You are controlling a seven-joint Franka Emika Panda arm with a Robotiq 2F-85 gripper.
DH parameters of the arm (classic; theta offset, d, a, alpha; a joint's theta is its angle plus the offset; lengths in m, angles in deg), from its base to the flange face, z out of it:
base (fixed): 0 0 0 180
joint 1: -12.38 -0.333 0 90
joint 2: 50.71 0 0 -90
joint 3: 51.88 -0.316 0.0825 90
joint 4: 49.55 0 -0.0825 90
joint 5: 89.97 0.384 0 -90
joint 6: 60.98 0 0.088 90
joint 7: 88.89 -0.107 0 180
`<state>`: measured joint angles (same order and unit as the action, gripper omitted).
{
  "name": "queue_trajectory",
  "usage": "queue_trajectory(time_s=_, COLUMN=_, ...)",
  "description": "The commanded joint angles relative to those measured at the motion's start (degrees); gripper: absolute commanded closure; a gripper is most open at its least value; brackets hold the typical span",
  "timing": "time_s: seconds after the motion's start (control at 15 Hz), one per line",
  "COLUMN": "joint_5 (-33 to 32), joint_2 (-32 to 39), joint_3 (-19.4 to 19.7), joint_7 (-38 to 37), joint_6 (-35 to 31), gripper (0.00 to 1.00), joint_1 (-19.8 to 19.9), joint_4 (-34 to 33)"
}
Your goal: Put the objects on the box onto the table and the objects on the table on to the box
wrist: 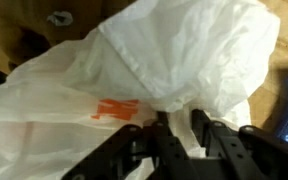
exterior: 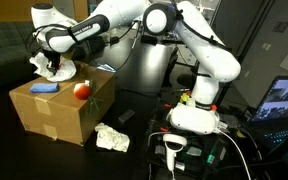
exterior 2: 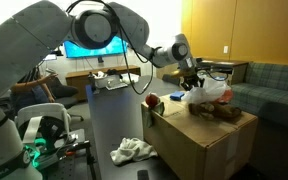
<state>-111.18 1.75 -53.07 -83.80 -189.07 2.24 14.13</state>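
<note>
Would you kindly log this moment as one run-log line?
pincer: over box, at bag, grip unclear | on box: apple, blue item | on table: cloth

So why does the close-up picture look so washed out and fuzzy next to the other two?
Wrist view: the white plastic bag sits right at the lens, so it is soft and overbright; an exterior view is dim, the table nearly black beside a glowing monitor; an exterior view has a blue screen glaring in the background.

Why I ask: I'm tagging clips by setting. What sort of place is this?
Probably an office or lab lounge: a lit monitor on a desk, a plaid couch, and a second screen beside the robot's base.
</note>
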Motion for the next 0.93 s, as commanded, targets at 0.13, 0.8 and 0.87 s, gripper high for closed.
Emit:
queue_trajectory(time_s=0.13, joint_5=2.31, joint_2=2.61, joint_3=1.02, joint_7=1.39, joint_6=3.04, gripper=0.22, joint_1=0.0, joint_4=-5.53)
queue_trajectory(time_s=0.8, joint_5=1.13, joint_2=-6.14, joint_3=0.8, joint_7=3.11, joint_6=5.85, gripper=0.0, joint_1=-0.93, joint_4=1.29)
queue_trajectory(time_s=0.87, joint_5=1.0, joint_2=-6.73, joint_3=0.72, joint_7=3.21, joint_6=5.87, gripper=0.0, joint_1=-1.25, joint_4=1.69)
